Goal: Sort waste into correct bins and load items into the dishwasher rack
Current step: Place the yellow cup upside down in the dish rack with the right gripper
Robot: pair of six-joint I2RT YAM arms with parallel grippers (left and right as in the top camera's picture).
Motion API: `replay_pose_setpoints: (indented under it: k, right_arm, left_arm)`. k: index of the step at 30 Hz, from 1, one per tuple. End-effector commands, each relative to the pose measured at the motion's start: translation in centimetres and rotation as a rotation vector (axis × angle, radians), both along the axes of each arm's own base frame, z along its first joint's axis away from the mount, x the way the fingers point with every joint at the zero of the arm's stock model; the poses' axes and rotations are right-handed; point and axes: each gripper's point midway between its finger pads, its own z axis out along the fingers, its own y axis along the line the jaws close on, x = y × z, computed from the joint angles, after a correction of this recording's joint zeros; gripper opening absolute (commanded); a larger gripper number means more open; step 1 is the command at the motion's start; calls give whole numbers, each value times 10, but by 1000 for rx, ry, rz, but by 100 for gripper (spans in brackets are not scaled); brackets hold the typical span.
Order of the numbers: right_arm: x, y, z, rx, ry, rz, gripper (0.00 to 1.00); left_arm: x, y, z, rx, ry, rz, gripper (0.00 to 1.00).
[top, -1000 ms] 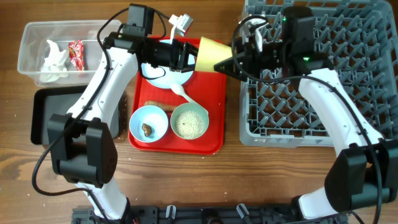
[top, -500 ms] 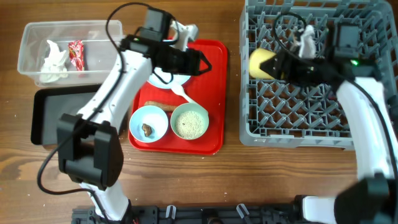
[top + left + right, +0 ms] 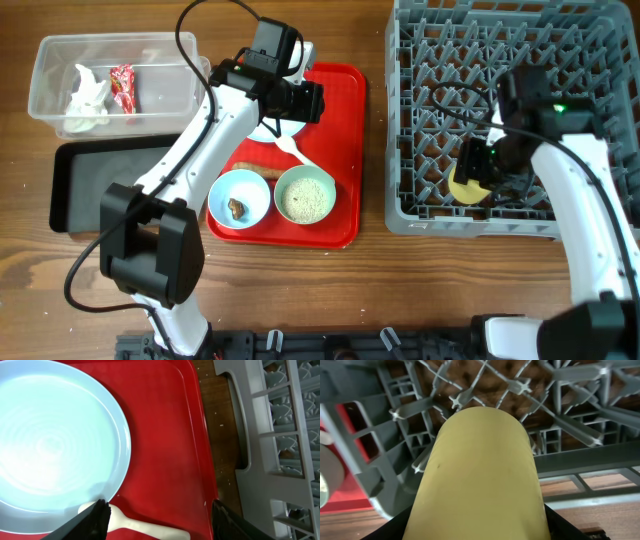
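Observation:
My right gripper (image 3: 470,180) is shut on the yellow cup (image 3: 463,188) and holds it low at the front left of the grey dishwasher rack (image 3: 520,40). In the right wrist view the cup (image 3: 480,470) fills the middle, between my fingers (image 3: 477,532). My left gripper (image 3: 308,102) is open and empty over the red tray, beside the pale blue plate (image 3: 50,445). The white spoon (image 3: 140,524) lies below the left fingers (image 3: 160,520). A blue bowl (image 3: 238,198) holds a brown lump. A mint bowl (image 3: 304,197) holds rice. A long orange-brown piece (image 3: 250,168) lies on the tray.
The clear tub (image 3: 160,60) at the back left holds the white napkin (image 3: 88,100) and the red wrapper (image 3: 122,85). The black tray (image 3: 80,190) lies in front of it. The red tray (image 3: 340,140) sits next to the rack's left wall (image 3: 250,435).
The cup passed from my left gripper to my right, which carried it into the rack and down to its front left. My left gripper opened and drew back over the tray.

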Motion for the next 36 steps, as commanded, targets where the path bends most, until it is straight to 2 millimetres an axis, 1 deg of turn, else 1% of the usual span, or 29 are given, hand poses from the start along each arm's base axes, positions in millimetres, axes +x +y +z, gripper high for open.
replay_pose_setpoints:
  k: [1, 2, 3, 5, 7, 10, 14, 16, 18, 20, 22, 24, 25, 29, 30, 31, 32, 34, 35, 36]
  right_arm:
    - [-2, 8, -22, 9, 88, 37, 47]
    - [-1, 10, -26, 9, 102, 43, 50]
    - [0, 12, -31, 8, 113, 48, 59]
    - [2, 12, -36, 7, 128, 48, 74]
    - [3, 12, -38, 7, 130, 48, 81]
    - [7, 12, -38, 8, 113, 39, 86]
    - [14, 13, -35, 10, 85, 19, 87]
    - [26, 19, -21, 45, 32, 23, 85]
    - [45, 28, 4, 80, -67, 38, 83]
    - [60, 42, 30, 122, -160, 96, 83]
    - [75, 66, 56, 161, -265, 174, 83]
    - [88, 85, 66, 174, -339, 222, 85]
    - [98, 95, 70, 184, -387, 237, 88]
    - [121, 102, 83, 209, -489, 200, 96]
    - [123, 103, 84, 209, -501, 201, 97]
    - [124, 101, 84, 199, -506, 198, 98]
    - [124, 101, 84, 199, -505, 200, 98]
    - [124, 101, 84, 195, -507, 208, 98]
    - [125, 99, 84, 182, -509, 204, 99]
    - [126, 96, 83, 168, -511, 199, 99]
  left_arm:
    - [1, 5, 3, 6, -4, 28, 66]
    - [1, 5, 3, 6, -4, 28, 66]
    - [1, 5, 3, 6, -3, 28, 66]
    - [1, 5, 2, 7, 0, 28, 66]
    - [0, 6, 2, 9, 3, 28, 66]
    - [-1, 6, 2, 10, 5, 28, 66]
    - [-1, 6, 2, 10, 5, 28, 67]
    - [1, 8, 2, 1, 11, 55, 66]
    - [8, 23, 1, -1, 23, 146, 67]
    - [12, 39, 0, -10, 42, 208, 66]
    - [11, 58, -2, -10, 77, 262, 66]
    - [4, 74, -7, 3, 129, 292, 65]
    - [-4, 80, -10, 18, 168, 302, 64]
    - [-41, 87, -21, 71, 324, 325, 56]
    - [-50, 88, -22, 79, 361, 330, 56]
    - [-65, 89, -24, 100, 417, 323, 57]
    - [-72, 88, -25, 112, 443, 315, 58]
    - [-81, 79, -27, 119, 461, 275, 58]
    - [-83, 70, -28, 124, 445, 207, 59]
    - [-85, 55, -29, 126, 415, 109, 59]
